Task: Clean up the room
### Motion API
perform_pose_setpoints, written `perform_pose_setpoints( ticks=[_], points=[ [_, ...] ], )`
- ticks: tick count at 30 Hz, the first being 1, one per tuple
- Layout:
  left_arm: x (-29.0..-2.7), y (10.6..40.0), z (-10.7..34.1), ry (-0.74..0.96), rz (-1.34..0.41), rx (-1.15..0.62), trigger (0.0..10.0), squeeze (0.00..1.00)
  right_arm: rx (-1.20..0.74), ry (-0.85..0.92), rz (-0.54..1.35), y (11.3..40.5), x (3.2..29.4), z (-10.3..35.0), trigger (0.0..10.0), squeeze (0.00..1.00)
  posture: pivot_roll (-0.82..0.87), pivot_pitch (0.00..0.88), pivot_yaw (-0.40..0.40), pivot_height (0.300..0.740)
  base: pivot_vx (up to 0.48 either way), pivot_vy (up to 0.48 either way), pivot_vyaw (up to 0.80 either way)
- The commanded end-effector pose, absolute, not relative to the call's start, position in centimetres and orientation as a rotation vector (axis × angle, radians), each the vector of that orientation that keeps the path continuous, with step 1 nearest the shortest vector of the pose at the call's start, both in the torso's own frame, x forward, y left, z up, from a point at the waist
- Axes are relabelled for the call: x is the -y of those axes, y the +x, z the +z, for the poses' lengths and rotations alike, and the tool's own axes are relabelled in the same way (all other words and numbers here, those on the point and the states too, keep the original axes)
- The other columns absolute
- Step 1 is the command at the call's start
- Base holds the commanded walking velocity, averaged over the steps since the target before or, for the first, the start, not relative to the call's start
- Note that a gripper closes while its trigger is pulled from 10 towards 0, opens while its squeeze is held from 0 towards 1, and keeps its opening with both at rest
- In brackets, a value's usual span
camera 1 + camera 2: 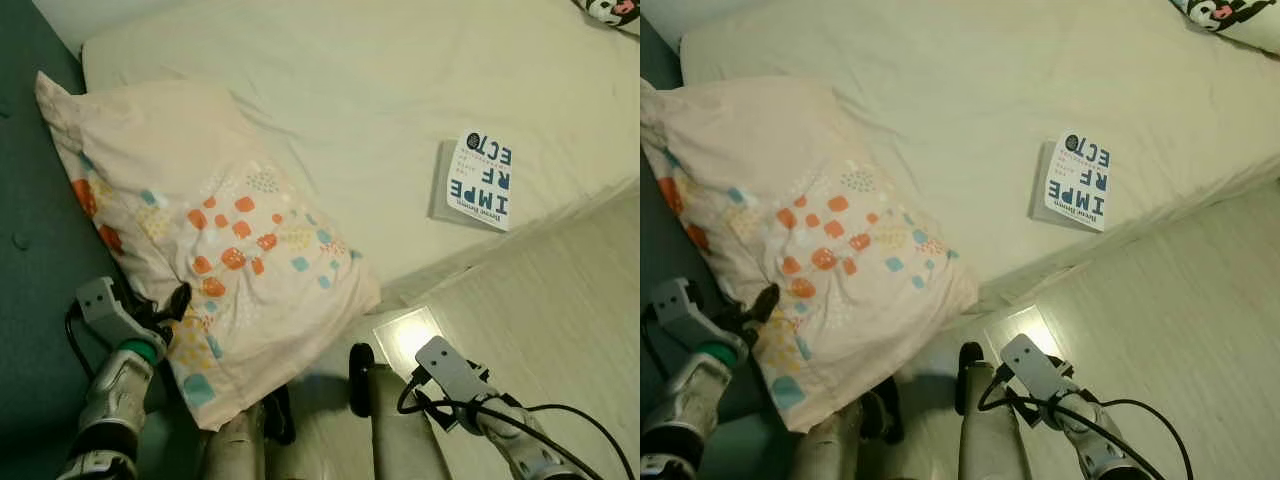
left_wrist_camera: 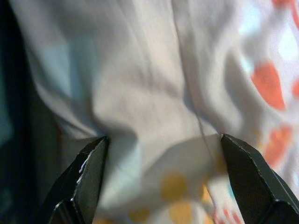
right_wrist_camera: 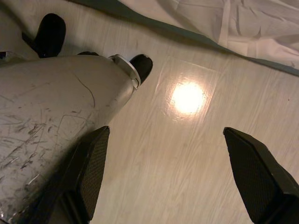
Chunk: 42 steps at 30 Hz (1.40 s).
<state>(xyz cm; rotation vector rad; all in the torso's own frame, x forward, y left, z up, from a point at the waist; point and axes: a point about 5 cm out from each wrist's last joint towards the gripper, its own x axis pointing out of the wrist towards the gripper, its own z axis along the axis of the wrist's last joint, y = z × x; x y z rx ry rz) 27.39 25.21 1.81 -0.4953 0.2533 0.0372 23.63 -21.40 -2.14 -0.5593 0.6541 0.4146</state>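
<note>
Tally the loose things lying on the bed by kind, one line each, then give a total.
Pillow with orange and blue spots: 1
Book with blue lettering: 1
Black-and-white plush item at the far corner, mostly cut off: 1
Total: 3

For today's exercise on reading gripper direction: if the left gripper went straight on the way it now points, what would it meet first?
The pillow. The left gripper, open, faces its patterned fabric close ahead, probably within the jaws' span, though depth is uncertain.
</note>
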Motion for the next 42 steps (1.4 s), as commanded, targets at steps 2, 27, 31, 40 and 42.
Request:
perform_pose_setpoints(
  ticks=[2,27,31,40,42],
  points=[
    [-23.5,25.0,-1.0,-0.546,-0.028,-0.369,10.0,0.00,-0.720,-0.542,0.431,21.9,21.6,-3.3,10.0,0.00,-0.21,0.417,0.097,0.740,0.000,0.000,0.00],
    [-13.3,27.4,-0.5,-0.712,-0.289,-0.343,0.0,0.00,-0.697,-0.568,0.426,21.6,23.2,-2.1,10.0,0.00,-0.26,0.448,0.068,0.740,0.000,0.000,0.00],
    [-12.7,28.2,0.3,-0.686,-0.298,-0.313,0.0,0.00,-0.692,-0.569,0.418,21.8,23.2,-2.0,10.0,0.00,-0.25,0.448,0.071,0.740,0.000,0.000,0.00],
    [-13.2,31.0,3.6,-0.437,-0.278,-0.192,0.0,0.00,-0.675,-0.566,0.405,22.2,23.0,-1.7,10.0,0.00,-0.24,0.446,0.079,0.740,0.000,0.000,0.00],
    [-13.1,31.8,4.8,-0.323,-0.281,-0.148,0.0,0.00,-0.670,-0.567,0.400,22.4,22.9,-1.7,10.0,0.00,-0.23,0.442,0.082,0.740,0.000,0.000,0.00]
  ],
)
